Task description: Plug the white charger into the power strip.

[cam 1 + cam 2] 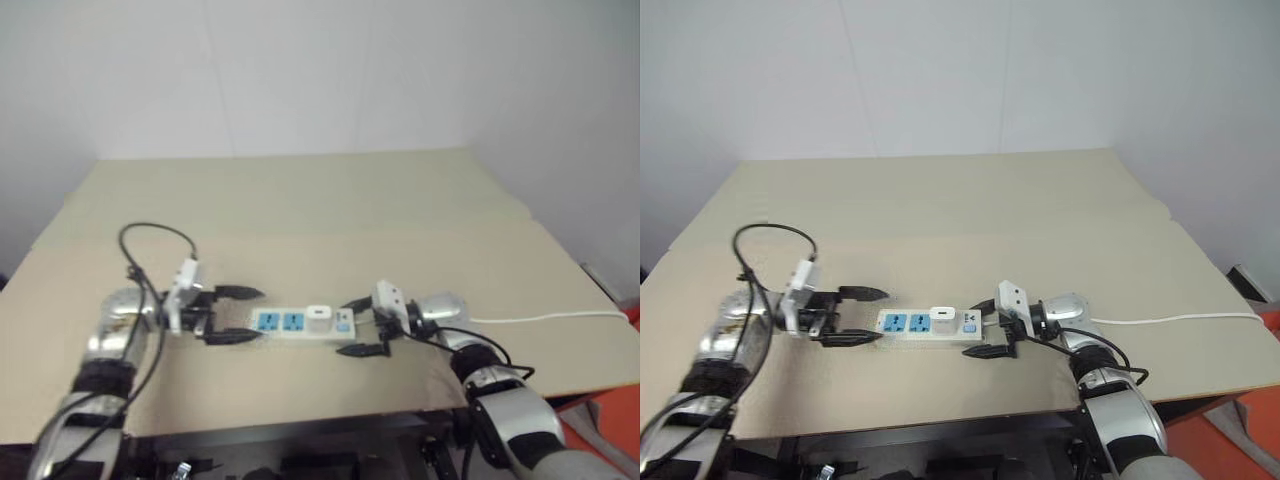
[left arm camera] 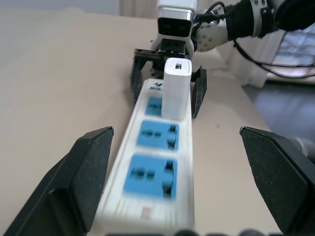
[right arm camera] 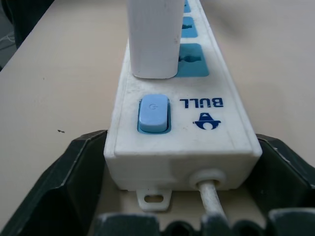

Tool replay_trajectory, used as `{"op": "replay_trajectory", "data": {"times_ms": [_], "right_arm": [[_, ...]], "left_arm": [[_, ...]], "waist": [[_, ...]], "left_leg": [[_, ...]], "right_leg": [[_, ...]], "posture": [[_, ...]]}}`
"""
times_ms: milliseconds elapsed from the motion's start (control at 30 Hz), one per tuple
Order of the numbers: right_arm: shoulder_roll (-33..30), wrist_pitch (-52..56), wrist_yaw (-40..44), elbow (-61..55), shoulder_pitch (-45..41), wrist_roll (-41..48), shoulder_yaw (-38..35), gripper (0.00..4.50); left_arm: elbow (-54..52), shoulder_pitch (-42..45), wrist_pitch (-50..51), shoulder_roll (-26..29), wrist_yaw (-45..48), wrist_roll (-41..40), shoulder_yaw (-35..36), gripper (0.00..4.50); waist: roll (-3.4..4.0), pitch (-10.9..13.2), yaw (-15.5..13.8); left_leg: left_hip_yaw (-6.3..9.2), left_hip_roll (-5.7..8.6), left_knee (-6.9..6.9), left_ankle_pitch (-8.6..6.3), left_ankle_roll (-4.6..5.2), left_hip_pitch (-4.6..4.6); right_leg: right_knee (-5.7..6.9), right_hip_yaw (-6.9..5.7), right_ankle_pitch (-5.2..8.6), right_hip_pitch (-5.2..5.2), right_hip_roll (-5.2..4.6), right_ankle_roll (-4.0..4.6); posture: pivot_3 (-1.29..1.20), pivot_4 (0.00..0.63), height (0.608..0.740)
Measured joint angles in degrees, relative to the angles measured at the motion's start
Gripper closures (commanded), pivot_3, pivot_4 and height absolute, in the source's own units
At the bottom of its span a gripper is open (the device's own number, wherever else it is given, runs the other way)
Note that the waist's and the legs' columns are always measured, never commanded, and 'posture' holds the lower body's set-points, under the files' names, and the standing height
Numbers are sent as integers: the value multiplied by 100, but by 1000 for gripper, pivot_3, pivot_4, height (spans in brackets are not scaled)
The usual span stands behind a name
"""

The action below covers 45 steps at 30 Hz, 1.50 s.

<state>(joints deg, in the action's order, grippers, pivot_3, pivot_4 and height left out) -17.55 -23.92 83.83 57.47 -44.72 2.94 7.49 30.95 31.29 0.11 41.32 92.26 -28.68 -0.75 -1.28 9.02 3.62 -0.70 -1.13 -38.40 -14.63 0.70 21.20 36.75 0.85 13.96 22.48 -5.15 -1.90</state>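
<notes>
The white charger (image 1: 318,314) stands upright in the socket of the power strip (image 1: 300,323) nearest the switch, apparently seated. The remaining step is withdrawal: each hand should back straight off along the strip (no sideways drag). The left hand (image 1: 232,314) is wide open, empty, just off the strip's far end. The right hand (image 1: 360,325) straddles the switch end, open, fingers flanking it.

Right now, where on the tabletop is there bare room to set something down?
The beige tabletop is bare beyond the long white power strip, out to the far edge. It is crowded along the near edge: the left gripper and right gripper flank the strip, with the small white charger plugged in.
</notes>
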Motion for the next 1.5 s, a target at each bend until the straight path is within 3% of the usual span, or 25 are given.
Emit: {"op": "replay_trajectory", "data": {"times_ms": [200,433,667,867,1133,1500], "right_arm": [[-82,-59,147,-71,9,94,-26,23],[-940,120,497,-774,88,522,-119,23],[-2990,426,545,-2309,359,1515,0,23],[-3942,823,554,-3023,858,2046,52,23],[-4070,1371,551,-3557,1510,2108,-281,23],[-4101,1735,539,-4113,1884,2090,-684,23]], "left_arm": [[-102,-303,128,785,-3,-300,528,0],[-540,-1142,150,1194,-53,-343,1177,0],[-1049,-2027,275,1390,-352,-347,2044,0],[-1486,-2481,302,1400,-730,-280,2409,0],[-1798,-2536,215,1198,-1517,1,2410,0],[-1979,-2409,556,1195,-1477,-31,2255,0]], "waist": [[-6,26,-18],[-2,51,-168],[-3,64,-236],[-4,67,-248],[-7,68,-276],[-7,68,-280]], "left_leg": [[-1,1,6,0,0,15],[-2,7,-33,1,1,146],[-4,4,-40,0,3,178],[-18,2,-42,1,3,167],[-28,5,-44,0,4,172],[-32,6,-46,1,4,170]], "right_leg": [[-1,-2,2,19,-3,4],[28,-4,1,147,-17,4],[22,-10,0,176,-15,6],[26,-4,-3,172,-11,11],[24,-3,-3,174,-9,10],[26,-3,-3,171,-8,10]], "posture": [[0,150,740],[0,150,740],[0,150,740],[0,150,740],[0,150,740],[0,150,740]]}}
